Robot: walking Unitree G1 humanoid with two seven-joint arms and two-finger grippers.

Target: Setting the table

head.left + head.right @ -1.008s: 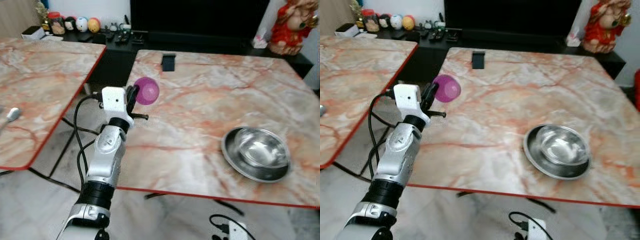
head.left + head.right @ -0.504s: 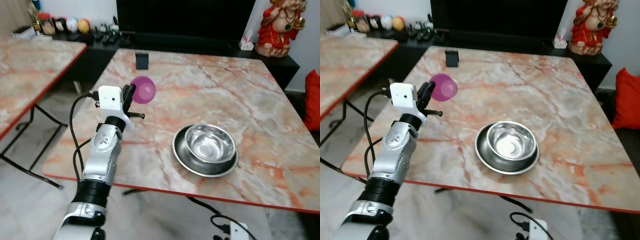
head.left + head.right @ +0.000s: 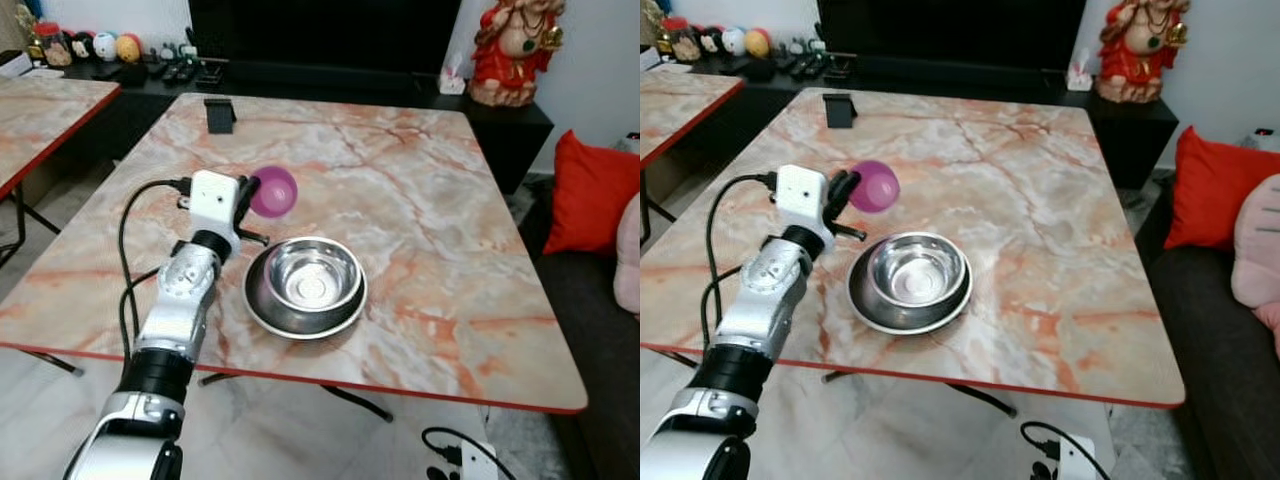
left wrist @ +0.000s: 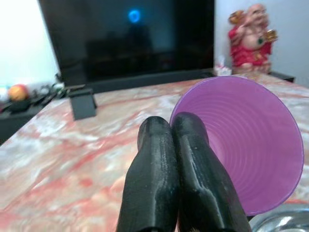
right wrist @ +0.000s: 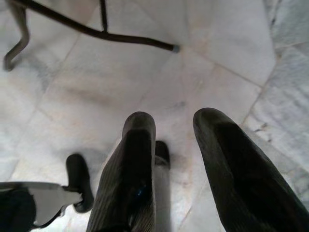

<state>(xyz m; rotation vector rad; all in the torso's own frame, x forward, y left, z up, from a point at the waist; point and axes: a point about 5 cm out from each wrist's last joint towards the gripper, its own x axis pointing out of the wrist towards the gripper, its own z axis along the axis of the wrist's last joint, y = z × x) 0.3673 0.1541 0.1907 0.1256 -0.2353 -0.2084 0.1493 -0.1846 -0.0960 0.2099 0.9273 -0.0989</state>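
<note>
Table setting, part done: steel bowl (image 3: 305, 284) on its plate (image 3: 262, 310) already on the marble worktop (image 3: 440, 250); purple cup (image 3: 273, 191) not yet placed, pinched at its rim in my left gripper (image 3: 246, 193) above the worktop just beside the bowl; right gripper (image 5: 178, 145) idle, fingers apart.

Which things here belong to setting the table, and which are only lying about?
For the job:
purple cup, pinched in the left gripper
steel bowl on steel plate
marble table

Lying about:
black stand
red figurine
red cushion
</note>
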